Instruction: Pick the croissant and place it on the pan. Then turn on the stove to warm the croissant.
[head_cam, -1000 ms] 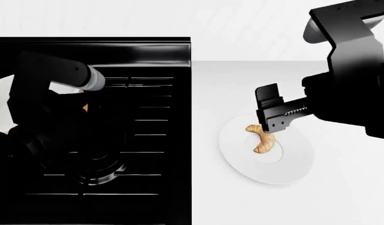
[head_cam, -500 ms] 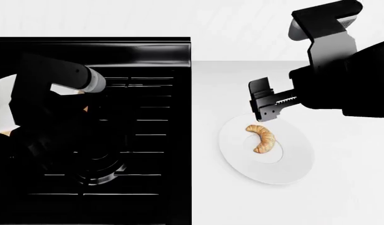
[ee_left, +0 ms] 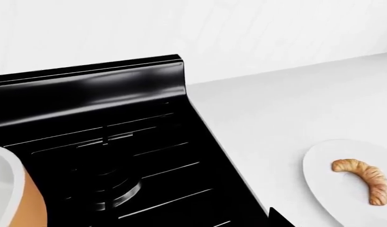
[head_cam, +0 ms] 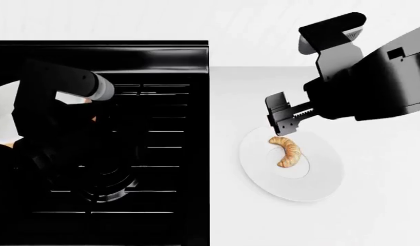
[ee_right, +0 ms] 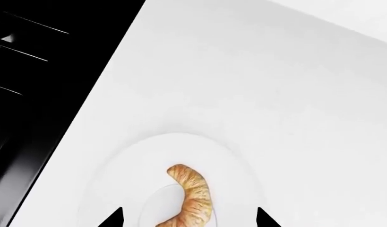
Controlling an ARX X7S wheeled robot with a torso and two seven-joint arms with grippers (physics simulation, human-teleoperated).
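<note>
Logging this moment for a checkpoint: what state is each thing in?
croissant: lying on the plate, not held
plate: on the counter, beside the stove
pan: on the stove, inside mostly out of view
right gripper: open, above the croissant
left gripper: not visible

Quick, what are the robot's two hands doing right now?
Left gripper: hidden in the dark by the stove; cannot be told.
Right gripper: jaws open, empty, above the croissant.
</note>
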